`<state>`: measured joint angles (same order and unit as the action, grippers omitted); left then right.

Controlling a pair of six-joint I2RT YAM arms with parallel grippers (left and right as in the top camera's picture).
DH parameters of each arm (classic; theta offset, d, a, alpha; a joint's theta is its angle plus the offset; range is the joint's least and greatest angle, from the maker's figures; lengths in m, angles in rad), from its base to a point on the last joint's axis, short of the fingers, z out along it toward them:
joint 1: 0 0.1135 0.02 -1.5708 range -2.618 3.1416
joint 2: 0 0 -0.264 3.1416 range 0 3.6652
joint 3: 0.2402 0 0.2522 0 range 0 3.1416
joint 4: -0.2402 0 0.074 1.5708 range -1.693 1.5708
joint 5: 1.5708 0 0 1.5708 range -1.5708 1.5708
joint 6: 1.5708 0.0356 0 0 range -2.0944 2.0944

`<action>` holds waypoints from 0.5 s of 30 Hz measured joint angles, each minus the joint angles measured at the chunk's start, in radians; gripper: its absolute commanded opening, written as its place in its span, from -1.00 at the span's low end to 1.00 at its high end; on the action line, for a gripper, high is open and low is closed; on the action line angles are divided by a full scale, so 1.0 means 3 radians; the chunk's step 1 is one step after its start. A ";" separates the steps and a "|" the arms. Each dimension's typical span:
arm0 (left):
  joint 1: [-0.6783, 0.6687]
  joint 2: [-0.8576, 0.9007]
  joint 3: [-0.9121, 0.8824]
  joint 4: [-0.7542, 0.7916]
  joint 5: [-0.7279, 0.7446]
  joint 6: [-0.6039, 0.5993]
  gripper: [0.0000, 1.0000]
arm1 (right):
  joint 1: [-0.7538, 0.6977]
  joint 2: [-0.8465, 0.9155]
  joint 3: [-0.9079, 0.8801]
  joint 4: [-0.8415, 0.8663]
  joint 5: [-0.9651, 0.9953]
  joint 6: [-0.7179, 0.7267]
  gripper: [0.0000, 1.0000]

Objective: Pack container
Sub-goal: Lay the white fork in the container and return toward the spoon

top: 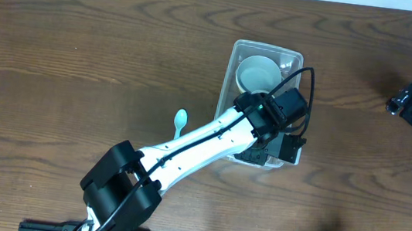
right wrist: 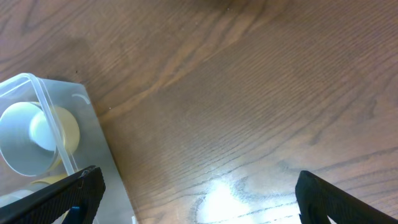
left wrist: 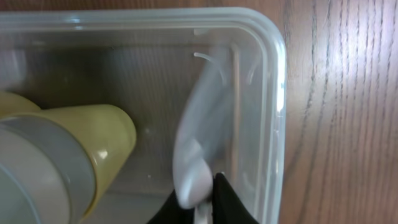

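- The container (top: 233, 72) sits on the desk (top: 81, 47) right of centre, with its long side running away from you. Your left arm reaches across its near end.
- Your left pincer (left wrist: 200, 210) is down inside the tub near the near end wall. Its black fingers are at the handle of a white spoon (left wrist: 198, 155), and the spoon's bowl hangs over the floor of the tub. How firm any pinch is you cannot tell, since only the tips are in view.
- Your right pincer (right wrist: 199, 186) hangs well off to the right over bare wood. Its fingers are spread wide with nothing between them.
- A yellow cup (left wrist: 106, 143) with a grey cup (left wrist: 37, 174) nested inside it is already packed at the other end of the tub, apart from the spoon.
- A pale blue spoon (top: 181, 119) lies on the desk just left of the tub, beside your left arm. It looks like the next piece to go in.
- Expect the tub to be light, thin-walled and a little springy. With so little in it, a nudge on a wall will probably slide it across the smooth wood.
- The clear sides look slick, so avoid pressing on a flat wall. If you need to steady or move the tub, take the raised rim at a rounded corner, one finger inside and one outside, because that is likely its stiffest part.
- Treat the next spoon as light, hard and slippery. Lower it to the floor before you let go so it doesn't bounce off the wall.
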<state>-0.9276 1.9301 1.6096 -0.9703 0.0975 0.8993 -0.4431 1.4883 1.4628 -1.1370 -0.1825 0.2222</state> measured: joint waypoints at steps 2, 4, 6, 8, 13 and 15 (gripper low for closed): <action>0.0000 0.0000 0.0000 0.0008 -0.0025 0.0036 0.40 | 0.0000 0.0000 0.0000 0.0000 0.0000 0.0000 0.98; 0.0000 -0.0004 0.0004 0.0008 -0.0095 -0.0022 0.96 | 0.0000 0.0000 0.0000 0.0000 0.0000 0.0000 0.98; 0.0000 -0.0031 0.0018 -0.0004 -0.0173 -0.0142 0.96 | 0.0000 0.0000 0.0000 -0.0001 0.0000 0.0000 0.98; 0.0006 -0.0108 0.0070 -0.0066 -0.0249 -0.0295 0.96 | 0.0000 0.0000 0.0000 0.0000 0.0000 0.0000 0.99; 0.0028 -0.0659 0.0198 -0.0415 -0.0327 -0.0585 0.96 | 0.0000 0.0000 0.0000 0.0000 0.0000 0.0000 0.99; 0.0062 -0.0936 0.0254 -0.0647 -0.0337 -0.0665 0.96 | 0.0000 0.0000 0.0000 0.0000 0.0000 0.0000 0.98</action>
<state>-0.9089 1.6493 1.6859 -1.1645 -0.0036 0.6998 -0.4431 1.4883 1.4628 -1.1370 -0.1825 0.2222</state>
